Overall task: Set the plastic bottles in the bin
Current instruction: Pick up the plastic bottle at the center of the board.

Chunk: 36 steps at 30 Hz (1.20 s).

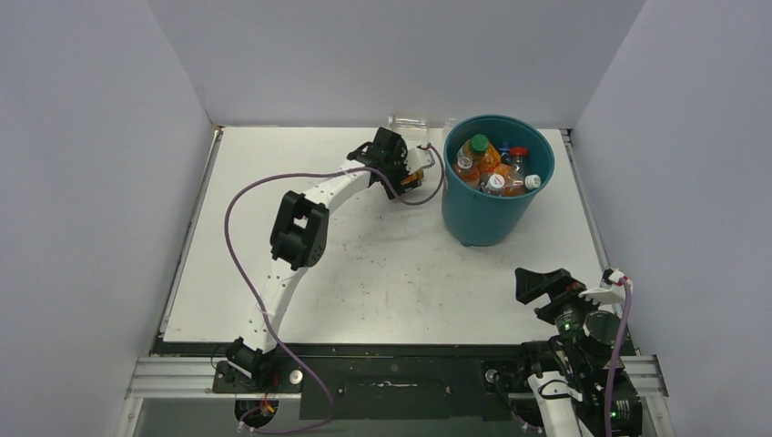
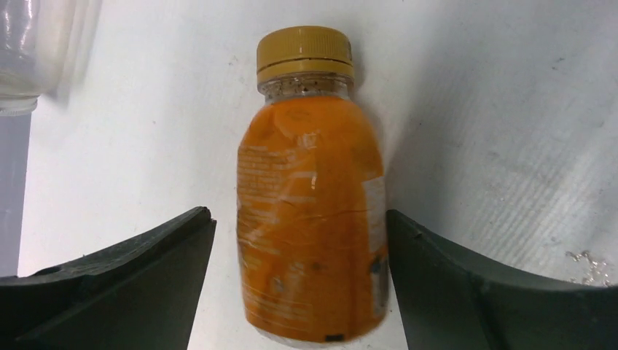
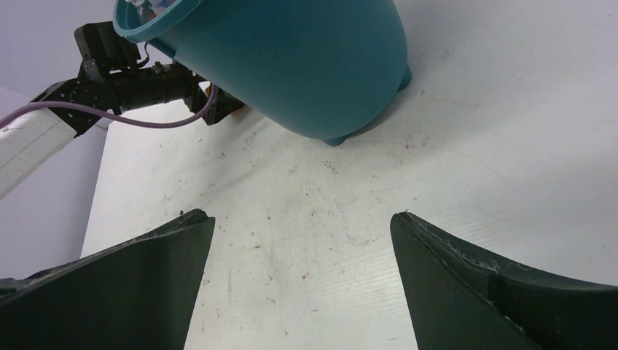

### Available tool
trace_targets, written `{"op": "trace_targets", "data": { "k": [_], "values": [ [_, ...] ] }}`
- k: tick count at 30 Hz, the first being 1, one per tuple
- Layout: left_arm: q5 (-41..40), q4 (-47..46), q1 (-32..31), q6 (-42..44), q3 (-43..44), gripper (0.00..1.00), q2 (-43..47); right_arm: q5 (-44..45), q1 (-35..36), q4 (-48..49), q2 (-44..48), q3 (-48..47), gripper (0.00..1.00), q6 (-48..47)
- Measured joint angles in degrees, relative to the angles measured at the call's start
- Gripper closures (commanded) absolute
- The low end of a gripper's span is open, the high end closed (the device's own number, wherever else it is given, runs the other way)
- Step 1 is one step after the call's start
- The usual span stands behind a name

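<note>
Several bottles (image 1: 492, 168): piled inside teal bin (image 1: 496, 218); green, red & white caps show at top.
Bin: upright, back right of white table (image 1: 364, 273).
Orange bottle (image 2: 310, 219): lying on table just left of bin, yellow cap pointing away from wrist cam.
Left gripper (image 2: 299, 215): jaws apart, straddling Orange bottle; clear gap on one side, other finger right at label, not clamped.
Clear bottle (image 2: 25, 51): at table's back edge, near Left gripper, outside bin.
Right gripper (image 3: 300, 219): jaws wide, nothing btwn them, high over table at front right, well apart from bin.
</note>
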<state>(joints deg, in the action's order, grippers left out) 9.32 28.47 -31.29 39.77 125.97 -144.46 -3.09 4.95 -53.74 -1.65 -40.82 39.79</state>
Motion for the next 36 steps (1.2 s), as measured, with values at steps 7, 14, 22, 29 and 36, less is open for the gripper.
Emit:
{"op": "trace_targets", "data": {
  "k": [7,14,22,29,36],
  "values": [
    [-1.42,-4.15,-0.02,-1.79,-2.05,0.53,0.02,-0.52,-0.2,0.04,0.02,0.0,0.04,0.09],
    [-4.37,-14.45,-0.11,-4.81,-13.66,0.64,5.33,-0.87,-0.52,0.07,0.02,-0.28,0.04,0.04],
    [-15.65,-16.92,0.28,-8.87,-30.18,0.69,21.94,-0.85,-0.48,2.27,-0.02,-4.55,0.04,-0.81],
    [-24.63,-29.22,2.38,-14.88,-44.78,0.71,52.61,-3.58,0.02,11.85,-3.32,-7.23,0.02,-0.46],
    [-24.96,-39.47,0.39,-25.55,-56.72,0.73,79.21,-8.92,0.35,33.97,-13.27,-6.51,0.02,6.97]
  ]
}}
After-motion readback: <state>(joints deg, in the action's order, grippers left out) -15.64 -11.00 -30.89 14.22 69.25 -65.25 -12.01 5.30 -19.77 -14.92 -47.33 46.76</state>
